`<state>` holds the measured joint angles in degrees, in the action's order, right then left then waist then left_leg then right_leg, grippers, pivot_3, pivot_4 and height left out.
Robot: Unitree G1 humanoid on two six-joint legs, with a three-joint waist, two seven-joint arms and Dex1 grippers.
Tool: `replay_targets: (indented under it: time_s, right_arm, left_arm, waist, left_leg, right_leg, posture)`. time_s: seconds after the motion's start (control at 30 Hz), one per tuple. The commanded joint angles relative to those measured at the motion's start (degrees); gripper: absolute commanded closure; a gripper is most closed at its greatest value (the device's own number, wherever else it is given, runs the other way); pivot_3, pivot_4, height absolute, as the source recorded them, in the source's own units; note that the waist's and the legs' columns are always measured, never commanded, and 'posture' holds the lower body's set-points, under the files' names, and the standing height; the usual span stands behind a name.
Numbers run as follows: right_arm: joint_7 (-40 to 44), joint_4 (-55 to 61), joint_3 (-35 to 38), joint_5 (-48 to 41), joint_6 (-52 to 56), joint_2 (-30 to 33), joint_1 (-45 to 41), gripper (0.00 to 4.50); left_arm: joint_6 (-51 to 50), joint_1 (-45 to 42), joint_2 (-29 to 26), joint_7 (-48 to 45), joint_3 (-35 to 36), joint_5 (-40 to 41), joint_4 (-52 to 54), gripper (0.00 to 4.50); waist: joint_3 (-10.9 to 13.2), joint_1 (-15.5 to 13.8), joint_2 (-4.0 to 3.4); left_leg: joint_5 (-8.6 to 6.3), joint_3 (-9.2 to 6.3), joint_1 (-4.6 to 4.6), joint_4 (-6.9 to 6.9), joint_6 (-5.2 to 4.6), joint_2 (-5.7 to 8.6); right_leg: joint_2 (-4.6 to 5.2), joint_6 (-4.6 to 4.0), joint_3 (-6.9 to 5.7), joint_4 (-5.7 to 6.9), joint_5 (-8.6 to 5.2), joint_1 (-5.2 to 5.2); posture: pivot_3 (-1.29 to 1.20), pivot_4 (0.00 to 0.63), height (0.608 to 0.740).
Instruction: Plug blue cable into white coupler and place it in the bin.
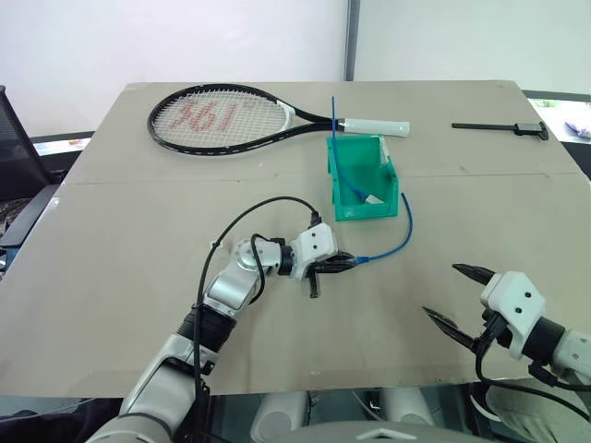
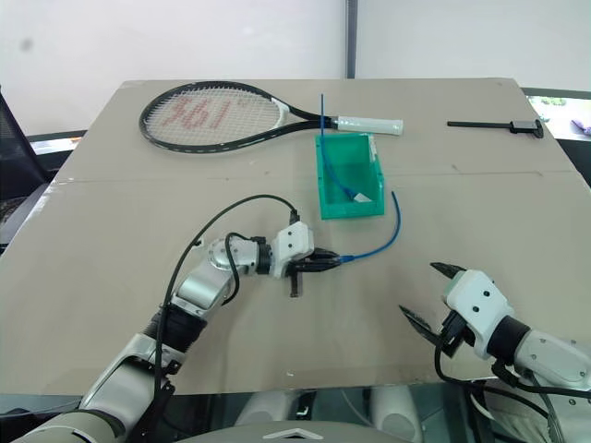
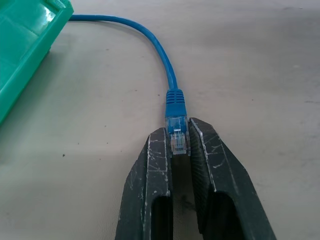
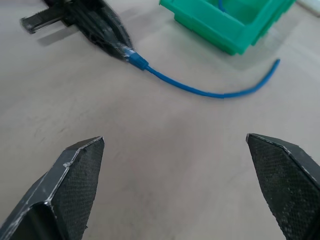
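Tan table (image 1: 138,277) | left gripper (image 1: 343,263) level, clamped on blue cable (image 1: 397,242) plug | right gripper (image 1: 457,293) spread wide, empty

Wide bare table (image 1: 138,305) lies around the right gripper (image 1: 454,293), nothing blocking it. Ahead, the blue cable (image 1: 399,242) arcs across the path beside the bin (image 1: 362,210), with the racket (image 1: 222,118) lying behind it.
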<state>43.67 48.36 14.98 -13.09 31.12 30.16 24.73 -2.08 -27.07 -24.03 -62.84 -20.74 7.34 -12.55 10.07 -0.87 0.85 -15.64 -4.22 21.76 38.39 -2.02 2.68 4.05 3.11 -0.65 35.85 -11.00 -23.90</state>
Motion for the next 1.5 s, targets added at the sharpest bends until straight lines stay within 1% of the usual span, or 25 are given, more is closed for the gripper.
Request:
replay_targets:
  time_s: [0.03,0.1,0.13,0.23,0.27,0.33,0.37,0.4,0.5,0.63,0.7,0.83,0.93,0.97,1.0,1.1,1.17,1.4,1.5]
  right_arm:
    - [-6.4,4.7,0.8,-11.8,11.6,-6.2,-0.8,0.00]
    - [-9.8,6.4,1.5,-18.3,17.1,-9.6,-1.7,0.00]
    - [-11.1,6.9,1.9,-20.5,19.1,-10.4,-2.1,0.00]
    - [-16.4,7.5,2.3,-25.5,23.2,-12.8,-4.4,0.00]
    - [-19.0,7.6,3.0,-29.3,24.4,-14.4,-6.0,0.00]
    - [-25.3,7.0,4.5,-36.9,25.2,-17.8,-10.6,0.53]
    - [-28.1,6.7,4.9,-40.4,25.4,-18.9,-12.5,1.00]
    - [-31.0,6.1,4.8,-43.2,25.7,-19.7,-14.4,1.25]
    - [-38.9,4.3,3.7,-51.0,25.3,-20.8,-18.8,1.25]
    - [-46.3,1.6,1.8,-58.4,22.7,-20.6,-22.7,1.25]
    - [-48.5,0.7,0.8,-61.6,21.0,-20.0,-23.8,1.25]
    - [-51.1,-0.5,-1.3,-65.1,18.5,-17.7,-24.9,1.25]
    - [-52.2,-1.5,-2.9,-66.6,17.0,-15.8,-25.3,1.25]
    - [-52.4,-1.7,-3.4,-66.9,16.5,-15.2,-25.4,1.85]
    - [-52.6,-1.9,-3.8,-67.1,16.0,-14.8,-25.5,2.16]
    - [-53.2,-2.5,-4.9,-67.8,14.4,-13.5,-26.0,3.61]
    - [-53.3,-2.6,-5.7,-68.5,13.7,-12.5,-26.1,4.44]
    - [-53.3,-2.4,-7.9,-70.2,12.1,-8.5,-24.8,4.44]
    - [-53.1,-2.8,-8.2,-70.5,11.0,-7.4,-24.8,4.44]
  left_arm:
    - [-2.1,0.4,0.8,-4.3,3.6,8.4,7.3,4.47]
    - [-4.3,0.2,1.0,-5.5,4.9,12.0,10.9,4.47]
    - [-5.0,0.2,1.0,-5.8,5.3,12.8,12.0,4.47]
    - [-8.2,-1.3,2.3,-4.3,7.3,16.2,15.6,4.47]
    - [-7.6,-1.9,2.8,-3.6,7.9,16.3,16.1,4.47]
    - [-2.3,-3.1,3.6,-2.9,8.4,14.0,16.0,4.50]
    - [-0.1,-3.4,4.0,-2.7,8.6,13.2,15.7,4.50]
    - [1.5,-3.5,4.2,-2.3,8.7,12.5,15.2,4.50]
    - [6.4,-3.4,4.5,-1.9,8.6,10.5,13.6,4.50]
    - [10.0,-3.4,4.9,-0.9,8.5,9.3,12.4,4.50]
    - [11.5,-3.5,4.9,-0.6,8.5,8.8,12.0,4.50]
    - [13.9,-2.3,5.0,0.4,7.7,7.6,12.9,4.50]
    - [14.6,0.6,5.3,2.2,6.4,6.3,16.9,4.50]
    - [14.9,1.0,5.3,2.5,6.3,6.0,17.2,4.50]
    - [15.2,1.1,5.3,2.7,6.3,5.9,17.2,4.50]
    - [17.2,2.5,4.8,2.4,5.5,4.8,17.6,4.50]
    - [17.4,1.9,5.2,2.9,5.8,4.8,16.5,4.50]
    - [18.3,0.1,5.7,3.5,6.4,4.8,13.8,4.50]
    - [16.5,1.6,5.5,3.9,6.5,6.1,15.8,4.50]
  waist:
    - [0.0,0.0,0.02]
    - [0.0,0.0,0.00]
    - [0.0,0.0,-0.01]
    - [0.0,0.0,-0.01]
    - [0.0,0.0,-0.01]
    - [0.0,0.1,-0.01]
    - [0.0,0.1,-0.01]
    - [0.0,0.1,-0.01]
    - [0.0,0.1,-0.01]
    - [0.0,0.1,-0.01]
    - [0.0,0.1,-0.01]
    - [0.0,0.2,-0.01]
    - [0.0,0.4,-0.01]
    - [0.0,0.4,-0.02]
    - [0.0,0.4,-0.01]
    - [0.0,0.3,-0.02]
    - [0.0,0.3,-0.02]
    - [0.0,0.2,-0.02]
    - [0.0,0.3,-0.02]
  left_leg:
    - [0.00,-0.10,0.07,0.00,0.00,-0.04]
    - [0.00,-0.12,0.08,0.02,0.00,-0.05]
    - [0.00,-0.15,0.10,0.03,0.00,-0.06]
    - [0.00,-0.16,0.08,0.03,0.00,-0.06]
    - [0.00,-0.15,0.07,0.03,0.00,-0.05]
    - [0.00,-0.15,0.06,0.02,0.00,-0.02]
    - [0.00,-0.14,0.06,0.02,0.00,-0.03]
    - [0.00,-0.13,0.06,0.02,0.00,-0.02]
    - [0.00,-0.11,0.05,0.00,0.00,0.00]
    - [0.01,-0.11,0.06,-0.03,0.00,0.04]
    - [0.01,-0.08,0.06,-0.03,-0.01,0.05]
    - [0.00,-0.08,0.05,-0.03,-0.02,0.06]
    - [0.00,-0.05,0.04,-0.03,-0.03,0.06]
    - [0.00,-0.05,0.04,-0.03,-0.03,0.05]
    - [0.00,-0.05,0.04,-0.03,-0.03,0.05]
    - [0.01,-0.06,0.03,-0.03,-0.03,0.03]
    - [0.01,-0.05,0.01,-0.03,-0.04,0.03]
    - [0.00,-0.03,0.03,-0.01,-0.04,0.04]
    - [0.00,-0.04,0.03,-0.03,-0.04,0.03]
  right_leg:
    - [0.02,-0.07,-0.03,0.00,0.04,-0.01]
    - [0.04,-0.07,-0.02,0.00,0.04,-0.03]
    - [0.09,-0.07,0.00,0.00,0.04,-0.04]
    - [0.09,0.00,-0.01,0.00,0.00,-0.01]
    - [0.05,0.05,-0.03,0.00,-0.03,0.00]
    - [0.01,0.03,-0.10,0.00,-0.02,0.00]
    - [0.00,0.01,-0.09,0.00,0.00,-0.01]
    - [-0.01,-0.03,-0.09,0.00,0.02,-0.01]
    - [-0.03,-0.08,-0.07,0.00,0.05,-0.01]
    - [-0.03,-0.09,-0.07,-0.01,0.05,-0.02]
    - [-0.03,-0.09,-0.04,-0.01,0.05,-0.02]
    - [-0.04,-0.08,-0.04,-0.01,0.05,-0.01]
    - [-0.04,-0.08,-0.01,-0.01,0.05,-0.01]
    - [-0.05,-0.08,-0.01,-0.01,0.05,-0.02]
    - [-0.05,-0.08,-0.01,-0.01,0.05,-0.02]
    - [-0.07,-0.08,-0.02,0.01,0.05,-0.01]
    - [-0.07,-0.07,-0.01,0.01,0.04,-0.01]
    - [-0.08,-0.07,-0.01,0.00,0.05,0.00]
    - [-0.08,-0.07,-0.02,0.00,0.04,-0.01]
  posture:
    - [0.00,0.150,0.740]
    - [0.00,0.150,0.740]
    - [0.00,0.150,0.740]
    - [0.00,0.150,0.740]
    - [0.00,0.150,0.740]
    - [0.00,0.150,0.740]
    - [0.00,0.150,0.740]
    - [0.00,0.150,0.740]
    - [0.00,0.150,0.740]
    - [0.00,0.150,0.740]
    - [0.00,0.150,0.740]
    - [0.00,0.150,0.740]
    - [0.00,0.150,0.740]
    - [0.00,0.150,0.740]
    - [0.00,0.150,0.740]
    - [0.00,0.150,0.740]
    - [0.00,0.150,0.740]
    - [0.00,0.150,0.740]
    - [0.00,0.150,0.740]
